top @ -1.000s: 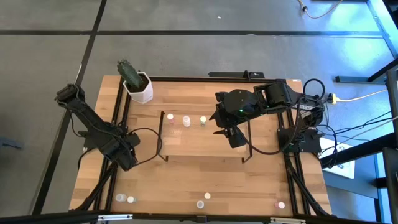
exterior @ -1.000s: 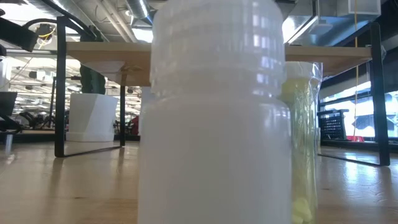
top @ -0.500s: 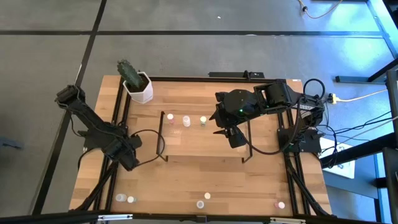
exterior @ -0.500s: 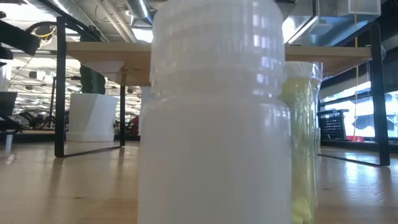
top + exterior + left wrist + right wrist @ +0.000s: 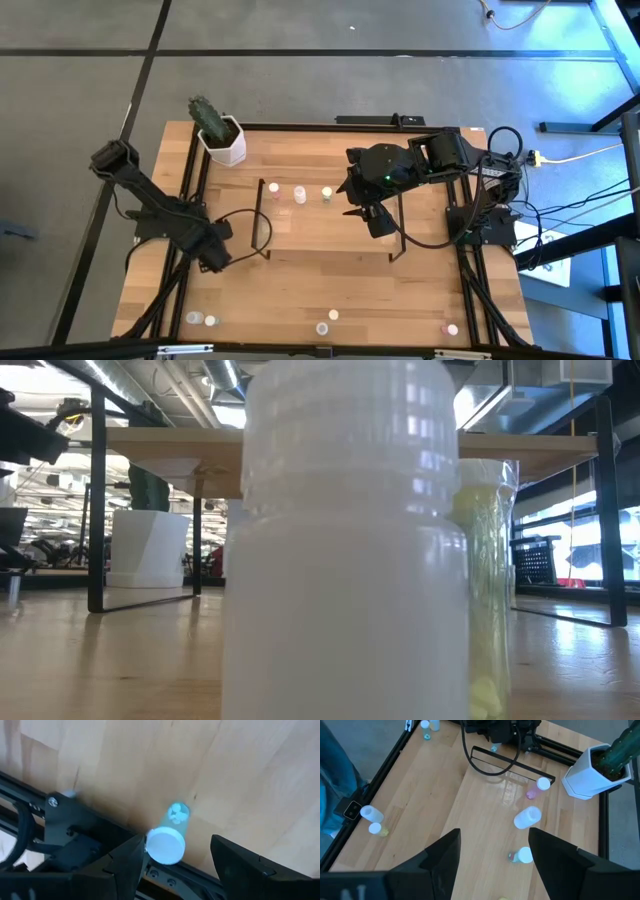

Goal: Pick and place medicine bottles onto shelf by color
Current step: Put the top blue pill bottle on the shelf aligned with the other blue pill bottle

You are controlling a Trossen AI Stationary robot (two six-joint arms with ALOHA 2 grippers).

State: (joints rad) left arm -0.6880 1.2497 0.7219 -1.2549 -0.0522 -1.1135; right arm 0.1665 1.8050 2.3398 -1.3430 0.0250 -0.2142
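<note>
The bottle [image 5: 170, 837] under the left gripper [image 5: 177, 862] stands at the table's seven o'clock edge — fingers apart, astride its pale cap, nothing held. Close off-centre and it tips or rolls off. The right gripper [image 5: 378, 222] hangs open over the shelf [image 5: 330, 232].

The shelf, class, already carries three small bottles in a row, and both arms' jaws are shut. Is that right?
Not quite. The shelf does carry three bottles in a row, as the high view shows, but the jaws are open: the left wrist view shows the left gripper spread wide either side of a white-capped bottle on the table, and the right wrist view shows the right gripper spread too.
</note>
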